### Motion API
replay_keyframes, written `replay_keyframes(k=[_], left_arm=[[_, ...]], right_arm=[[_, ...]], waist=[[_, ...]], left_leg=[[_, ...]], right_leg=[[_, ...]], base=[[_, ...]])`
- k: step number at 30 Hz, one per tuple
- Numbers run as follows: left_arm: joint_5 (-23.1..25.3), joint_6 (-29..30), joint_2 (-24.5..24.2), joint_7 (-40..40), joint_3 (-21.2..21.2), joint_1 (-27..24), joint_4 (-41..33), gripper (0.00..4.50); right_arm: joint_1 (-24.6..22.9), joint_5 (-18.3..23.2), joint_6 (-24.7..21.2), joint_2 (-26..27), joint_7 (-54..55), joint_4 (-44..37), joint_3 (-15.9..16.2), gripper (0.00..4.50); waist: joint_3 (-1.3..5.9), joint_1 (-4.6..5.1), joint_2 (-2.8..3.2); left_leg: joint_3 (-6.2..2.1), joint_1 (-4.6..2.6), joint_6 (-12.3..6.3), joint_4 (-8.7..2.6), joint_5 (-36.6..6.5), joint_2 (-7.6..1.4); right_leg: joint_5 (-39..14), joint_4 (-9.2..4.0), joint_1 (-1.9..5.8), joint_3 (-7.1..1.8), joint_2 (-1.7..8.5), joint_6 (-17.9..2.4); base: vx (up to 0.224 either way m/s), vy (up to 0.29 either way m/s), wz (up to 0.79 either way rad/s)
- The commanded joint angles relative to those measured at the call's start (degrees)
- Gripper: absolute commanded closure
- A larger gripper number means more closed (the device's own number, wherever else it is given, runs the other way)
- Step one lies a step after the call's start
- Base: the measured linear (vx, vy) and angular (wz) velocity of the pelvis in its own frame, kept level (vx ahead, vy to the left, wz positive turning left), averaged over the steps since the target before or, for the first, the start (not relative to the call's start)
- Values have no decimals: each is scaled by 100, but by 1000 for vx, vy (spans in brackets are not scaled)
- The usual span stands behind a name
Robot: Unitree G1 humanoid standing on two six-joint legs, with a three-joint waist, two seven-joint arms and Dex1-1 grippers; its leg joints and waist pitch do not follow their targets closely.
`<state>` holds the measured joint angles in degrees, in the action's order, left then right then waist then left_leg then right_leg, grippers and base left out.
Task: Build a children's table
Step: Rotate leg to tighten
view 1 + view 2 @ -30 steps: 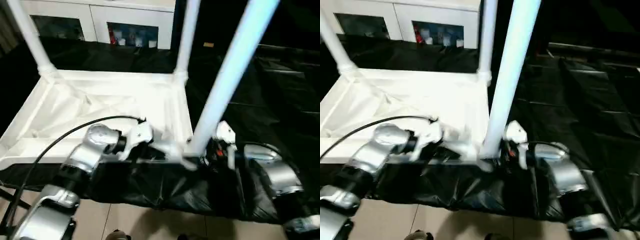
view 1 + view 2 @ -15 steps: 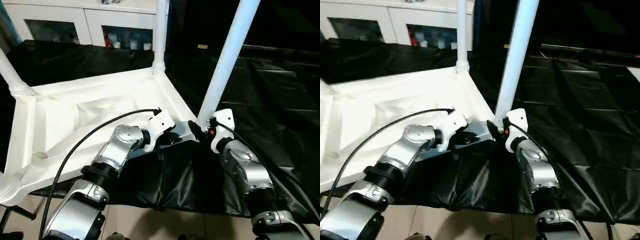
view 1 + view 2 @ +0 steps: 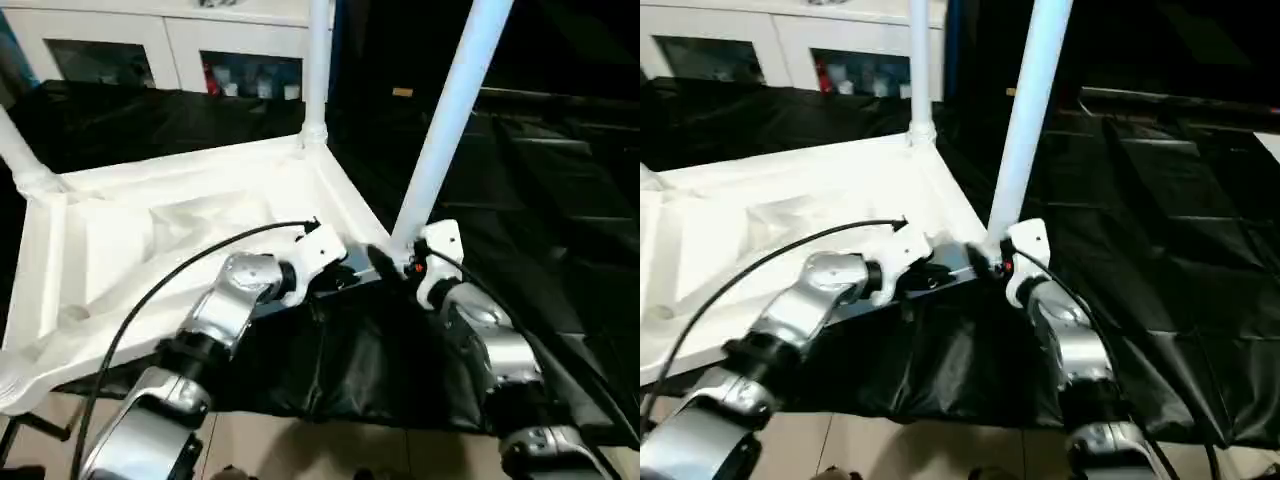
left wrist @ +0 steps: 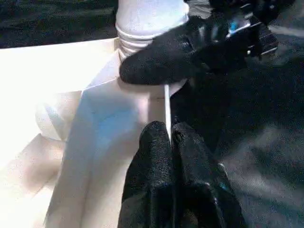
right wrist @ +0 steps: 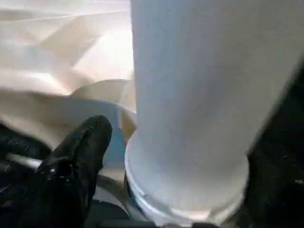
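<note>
The white table top (image 3: pixel 150 230) lies upside down on black sheeting, with legs standing up from its corner sockets. My left gripper (image 3: pixel 345 275) is shut on the top's thin rim beside the near right corner; the pinching fingers (image 4: pixel 159 147) show in the left wrist view. My right gripper (image 3: pixel 385 262) holds the base of the near right leg (image 3: pixel 445 120). One finger (image 4: pixel 171 57) lies across its ridged collar (image 4: pixel 142 28); the other is hidden behind the leg (image 5: pixel 190 95). Another leg (image 3: pixel 318 60) stands at the far right corner, and one more (image 3: pixel 20 150) at the left.
Black plastic sheeting (image 3: pixel 540 200) covers the surface under and to the right of the table. A white cabinet with glass doors (image 3: pixel 180 50) stands at the back. Tiled floor (image 3: pixel 300 450) shows below the sheeting's front edge. A black cable (image 3: pixel 180 275) runs along my left arm.
The table top has swung against the sheeting since a second ago: its near edge now runs slanted, left end lower. Both grippers stay at the near right corner. The view also shifted.
</note>
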<state>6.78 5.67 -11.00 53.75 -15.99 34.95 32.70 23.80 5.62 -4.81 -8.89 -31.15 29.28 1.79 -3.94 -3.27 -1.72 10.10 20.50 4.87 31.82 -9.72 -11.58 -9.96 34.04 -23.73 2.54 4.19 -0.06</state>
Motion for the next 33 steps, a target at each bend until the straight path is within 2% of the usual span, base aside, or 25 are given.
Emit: replay_keyframes(k=[1, 3, 7, 9, 11, 14, 15, 17, 18, 19, 22, 25, 29, 33], left_arm=[[-209, -268, 14, 444, -227, -147, -77, 450], [-262, -358, -107, 637, -222, -185, -127, 450], [-458, -369, -308, 1142, -169, -302, -369, 450], [-479, -365, -324, 1188, -163, -314, -393, 450], [-548, -389, -463, 1426, -181, -361, -486, 450], [-604, -420, -610, 1640, -214, -394, -572, 450], [-648, -433, -677, 1768, -228, -407, -608, 450], [-671, -450, -742, 1882, -247, -408, -632, 450], [-671, -450, -742, 1882, -247, -408, -632, 450], [-737, -474, -856, 2130, -276, -409, -667, 450], [-765, -456, -918, 2267, -293, -413, -697, 450], [-767, -428, -953, 2366, -278, -419, -722, 450], [-830, -334, -952, 2340, -232, -391, -686, 450], [-849, -256, -893, 2205, -204, -388, -684, 450]], right_arm=[[-78, 104, -24, -117, -501, -231, 305, 11], [-128, 152, -44, -349, -847, -357, 330, 11], [-289, 322, -107, -819, -1772, -698, 397, 11], [-306, 348, -125, -866, -1867, -735, 410, 11], [-386, 441, -198, -1114, -2356, -914, 514, 11], [-447, 537, -246, -1365, -2833, -1065, 608, 11], [-440, 571, -281, -1463, -3003, -1088, 636, 28], [-416, 582, -265, -1545, -3134, -1082, 666, 28], [-416, 582, -265, -1545, -3134, -1082, 666, 41], [-351, 558, -260, -1695, -3367, -1045, 757, 56], [-308, 512, -250, -1768, -3513, -1013, 833, 71], [-281, 442, -222, -1820, -3664, -998, 905, 107], [-303, 412, -219, -1788, -3703, -1014, 1014, 142], [-383, 485, -297, -1699, -3582, -1052, 986, 170]], waist=[[356, -21, -72], [349, -38, -74], [370, -56, -76], [352, -48, -74], [348, -57, -74], [337, -54, -64], [335, -55, -67], [336, -58, -76], [334, -58, -75], [337, -59, -79], [346, -61, -78], [347, -68, -97], [343, -72, -98], [344, -70, -101]], left_leg=[[7, 27, -353, -316, -1203, -124], [29, 18, -442, -297, -1075, -126], [36, 26, -551, -269, -985, -138], [46, 24, -585, -274, -1024, -141], [41, 20, -536, -273, -1121, -145], [40, 6, -524, -277, -1204, -157], [42, 4, -517, -273, -1220, -155], [39, 19, -509, -271, -1203, -154], [40, 16, -503, -271, -1197, -154], [39, 15, -495, -264, -1160, -149], [45, 15, -516, -257, -1063, -153], [51, 26, -562, -242, -965, -151], [52, 24, -570, -238, -944, -150], [51, 19, -556, -238, -953, -146]], right_leg=[[-1614, -441, 277, -224, 335, -963], [-1161, -406, 276, -220, 307, -1088], [-896, -359, 316, -209, 316, -1250], [-1010, -377, 288, -205, 313, -1269], [-1229, -393, 285, -205, 329, -1233], [-1279, -392, 275, -211, 317, -1212], [-1278, -392, 268, -209, 318, -1234], [-1297, -385, 279, -206, 324, -1232], [-1311, -385, 275, -206, 322, -1227], [-1267, -374, 278, -203, 317, -1229], [-1131, -355, 287, -207, 317, -1267], [-952, -332, 294, -197, 313, -1327], [-979, -329, 297, -197, 320, -1338], [-1033, -332, 296, -198, 318, -1324]], base=[[0, 0, 0], [0, 0, 0], [0, 0, 0], [0, 0, 0], [0, 0, 0], [0, 0, 0], [0, 0, 0], [0, 0, 0], [0, 0, 0], [0, 0, 0], [0, 0, 0], [0, 0, 0], [0, 0, 0], [0, 0, 0]])
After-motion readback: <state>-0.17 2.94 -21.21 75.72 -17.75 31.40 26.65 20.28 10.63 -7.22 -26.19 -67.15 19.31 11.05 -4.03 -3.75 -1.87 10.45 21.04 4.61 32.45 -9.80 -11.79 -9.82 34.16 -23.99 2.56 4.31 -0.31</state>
